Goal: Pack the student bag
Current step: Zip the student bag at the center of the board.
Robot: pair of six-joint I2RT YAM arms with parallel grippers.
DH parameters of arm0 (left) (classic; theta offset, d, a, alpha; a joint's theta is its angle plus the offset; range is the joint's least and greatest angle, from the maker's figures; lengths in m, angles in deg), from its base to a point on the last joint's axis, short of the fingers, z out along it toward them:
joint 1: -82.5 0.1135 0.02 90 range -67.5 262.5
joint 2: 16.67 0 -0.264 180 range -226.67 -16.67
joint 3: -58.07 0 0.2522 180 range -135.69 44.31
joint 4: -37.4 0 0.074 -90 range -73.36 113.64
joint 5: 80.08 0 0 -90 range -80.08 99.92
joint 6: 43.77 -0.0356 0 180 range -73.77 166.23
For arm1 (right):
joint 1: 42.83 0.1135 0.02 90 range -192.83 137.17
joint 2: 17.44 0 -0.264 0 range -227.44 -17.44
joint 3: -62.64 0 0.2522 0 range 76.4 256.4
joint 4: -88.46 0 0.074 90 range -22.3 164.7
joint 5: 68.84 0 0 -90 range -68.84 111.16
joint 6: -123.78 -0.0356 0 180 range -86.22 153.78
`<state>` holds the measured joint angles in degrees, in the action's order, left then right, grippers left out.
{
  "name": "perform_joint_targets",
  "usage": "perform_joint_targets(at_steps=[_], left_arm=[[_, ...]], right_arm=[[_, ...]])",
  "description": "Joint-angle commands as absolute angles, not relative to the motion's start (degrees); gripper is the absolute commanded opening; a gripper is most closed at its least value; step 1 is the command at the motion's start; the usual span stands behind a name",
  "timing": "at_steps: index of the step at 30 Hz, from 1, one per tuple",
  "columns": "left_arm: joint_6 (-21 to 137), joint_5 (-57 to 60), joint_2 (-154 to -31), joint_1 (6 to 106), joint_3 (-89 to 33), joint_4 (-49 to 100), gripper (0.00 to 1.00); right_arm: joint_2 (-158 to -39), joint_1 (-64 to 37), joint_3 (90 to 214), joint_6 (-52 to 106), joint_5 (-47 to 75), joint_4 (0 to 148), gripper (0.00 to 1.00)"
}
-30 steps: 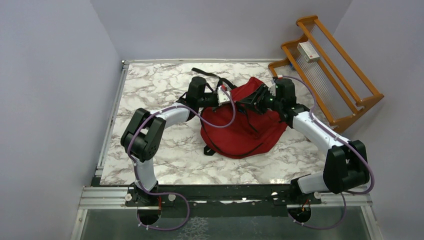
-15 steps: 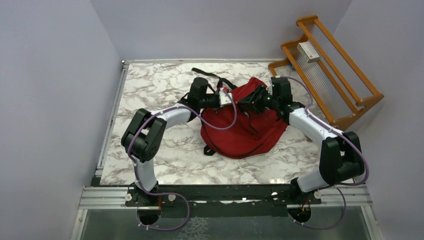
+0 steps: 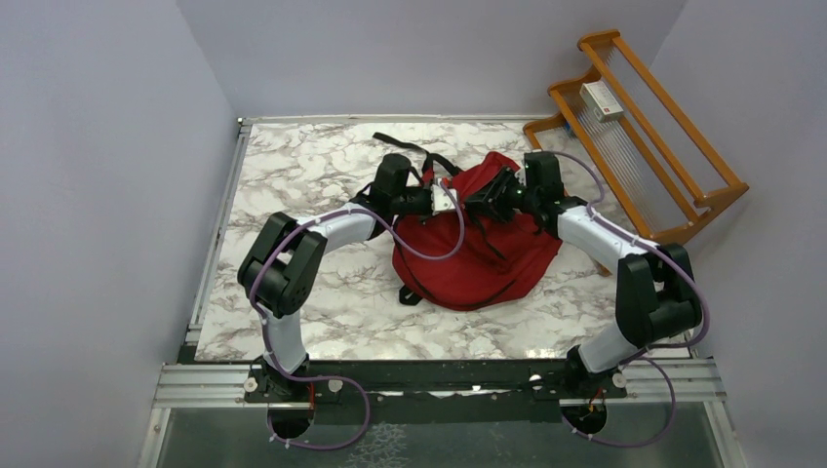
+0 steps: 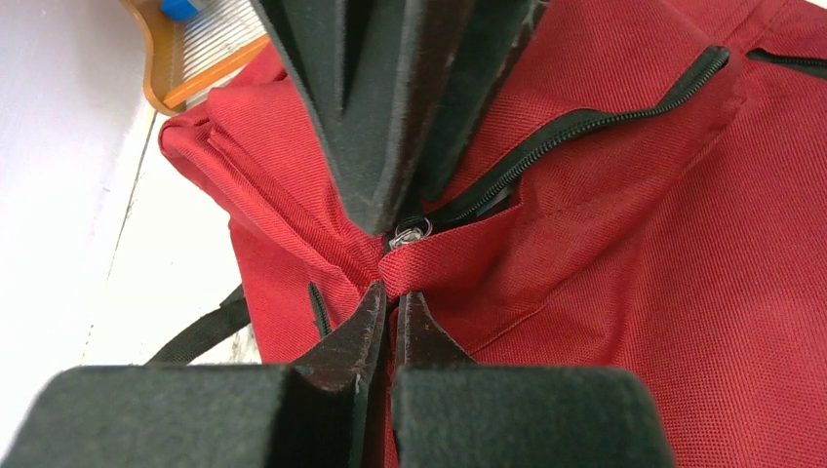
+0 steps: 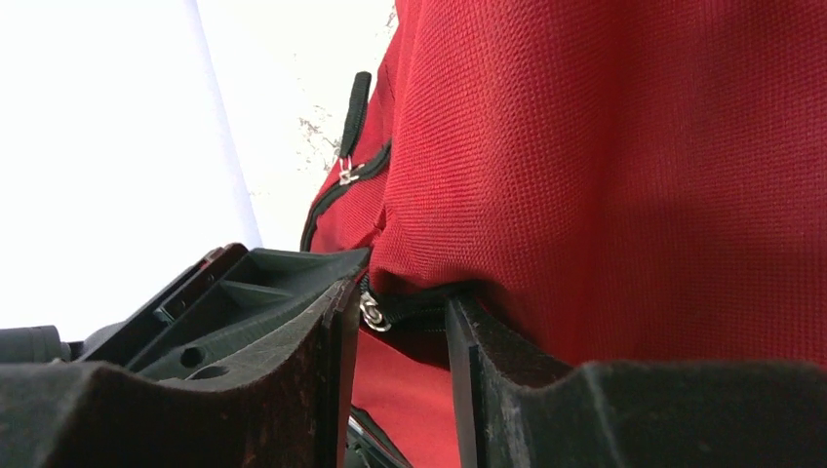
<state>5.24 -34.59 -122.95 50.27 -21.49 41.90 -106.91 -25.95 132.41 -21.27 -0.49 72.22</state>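
Student bag [image 3: 468,258]: fabric beside the zip is pinched by left fingers [image 4: 353,336]; zip slider [image 4: 410,232] is being closed on by right fingers [image 5: 332,375].

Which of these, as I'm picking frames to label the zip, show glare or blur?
Top external view: even soft light, sharp, but the student bag is small. Left wrist view: zip pull crisp, left hand soft toward the bottom edge, background at left washed out. Right wrist view: fabric weave sharp, upper left blown out to white.
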Motion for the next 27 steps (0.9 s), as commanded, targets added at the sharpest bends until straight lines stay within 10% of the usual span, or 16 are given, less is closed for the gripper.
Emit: perform_joint_targets(at_steps=[1,12,18,27], left_arm=[[2.78,-38.23,-121.18,48.95,-21.6,38.87,0.0],[1.89,-37.74,-121.09,48.66,-21.93,37.75,0.0],[2.54,-35.77,-120.96,48.71,-21.85,38.22,0.01],[2.91,-34.8,-120.23,48.66,-21.08,39.46,0.43]], right_arm=[[-108.32,-25.59,134.83,-21.33,1.52,75.9,0.39],[-108.49,-25.58,135.55,-20.03,1.78,76.53,0.02],[-106.75,-25.58,135.7,-18.73,-0.02,78.08,0.0],[-106.69,-25.28,138.98,-18.43,-4.24,77.19,0.01]])
